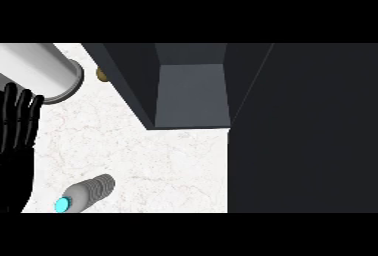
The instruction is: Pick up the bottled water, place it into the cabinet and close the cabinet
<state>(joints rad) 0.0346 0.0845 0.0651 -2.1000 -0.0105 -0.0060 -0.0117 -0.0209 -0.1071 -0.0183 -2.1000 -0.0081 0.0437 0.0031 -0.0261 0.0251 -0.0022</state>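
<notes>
Left hand [16,145] at the view's left edge: fingers straight and spread, pointing up, holding nothing. Right hand not seen. Bottled water [87,193] stands on the white marbled table [148,160], blue cap toward the camera, just right of the hand, apart from it. Dark cabinet [190,90] open ahead, interior grey. Grey cylinder [40,67] at upper left.

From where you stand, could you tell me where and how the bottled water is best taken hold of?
I would grip the bottled water around its ribbed middle, coming in from the side with the fingers around its width. It stands upright on the counter, blue cap on top, so the rounded body is exposed. The left hand rests open nearest it.
</notes>
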